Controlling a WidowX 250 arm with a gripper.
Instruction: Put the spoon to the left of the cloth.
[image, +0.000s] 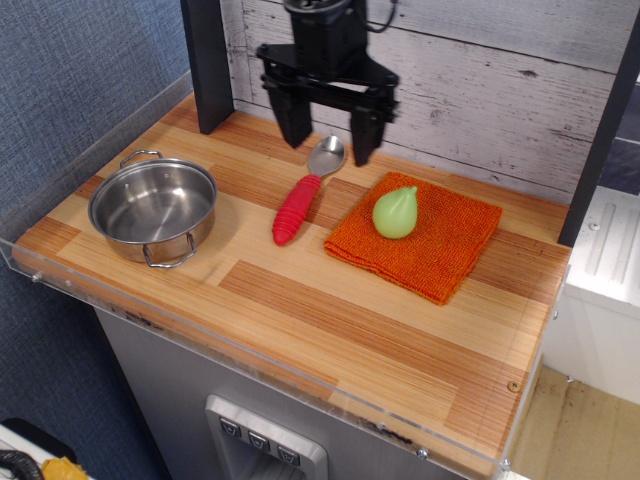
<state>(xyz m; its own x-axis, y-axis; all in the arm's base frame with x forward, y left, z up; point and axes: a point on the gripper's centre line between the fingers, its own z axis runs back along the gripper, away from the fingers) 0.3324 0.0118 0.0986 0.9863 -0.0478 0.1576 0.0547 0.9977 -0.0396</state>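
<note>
The spoon (300, 198) lies flat on the wooden table, red ribbed handle toward the front, silver bowl toward the back wall. It rests just left of the orange cloth (440, 240), a small gap between them. A pale green pear-shaped object (396, 212) sits on the cloth. My gripper (330, 135) hangs open and empty in the air above the spoon's bowl, near the back wall, its two black fingers spread wide.
A steel pot (153, 208) with two handles stands at the left of the table. A black post (208, 60) rises at the back left. A clear plastic rim (250, 352) runs along the table's front and left edges.
</note>
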